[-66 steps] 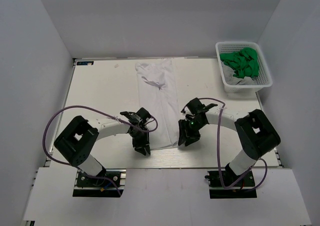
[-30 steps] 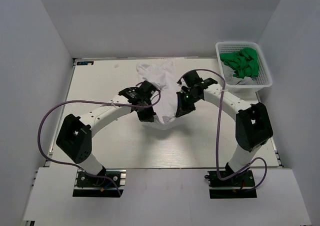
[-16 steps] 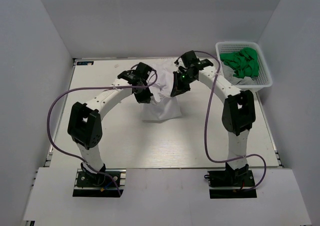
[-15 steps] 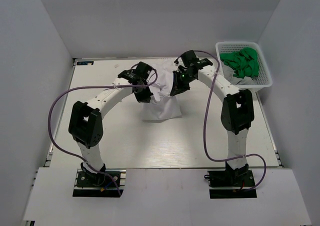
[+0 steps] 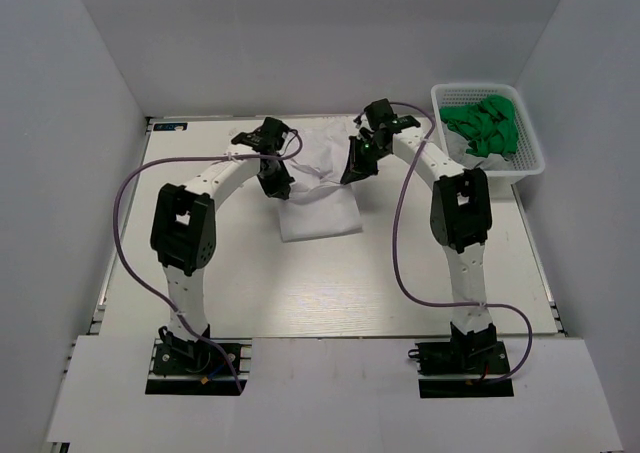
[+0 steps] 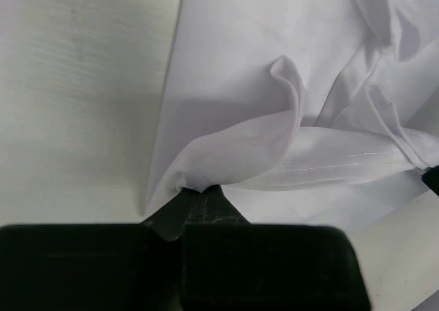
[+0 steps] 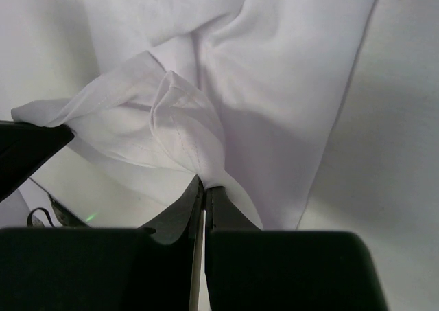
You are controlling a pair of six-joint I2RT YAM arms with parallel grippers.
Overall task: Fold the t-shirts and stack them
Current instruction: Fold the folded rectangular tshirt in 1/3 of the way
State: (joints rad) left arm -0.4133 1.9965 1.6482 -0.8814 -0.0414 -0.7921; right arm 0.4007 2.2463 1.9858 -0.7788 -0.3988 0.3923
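Note:
A white t-shirt (image 5: 318, 198) lies folded over on the table (image 5: 200, 263) at the back middle. Its near hem is lifted and carried over the rest of the cloth. My left gripper (image 5: 276, 183) is shut on the left corner of that hem; in the left wrist view the bunched cloth (image 6: 233, 153) rises from the closed tips of that gripper (image 6: 199, 189). My right gripper (image 5: 350, 173) is shut on the right corner, and the pinched fold (image 7: 185, 129) shows at its own closed tips (image 7: 204, 184). Both arms reach far out over the shirt.
A white mesh basket (image 5: 530, 163) at the back right holds green cloth (image 5: 485, 125) over some white cloth. The table's back edge (image 5: 220, 119) and the enclosure walls lie just beyond the grippers.
Both grippers, shut on the hem corners, have carried the near end of the shirt from the table's front toward the back, doubling the cloth over itself. In the last half second they moved slightly further back.

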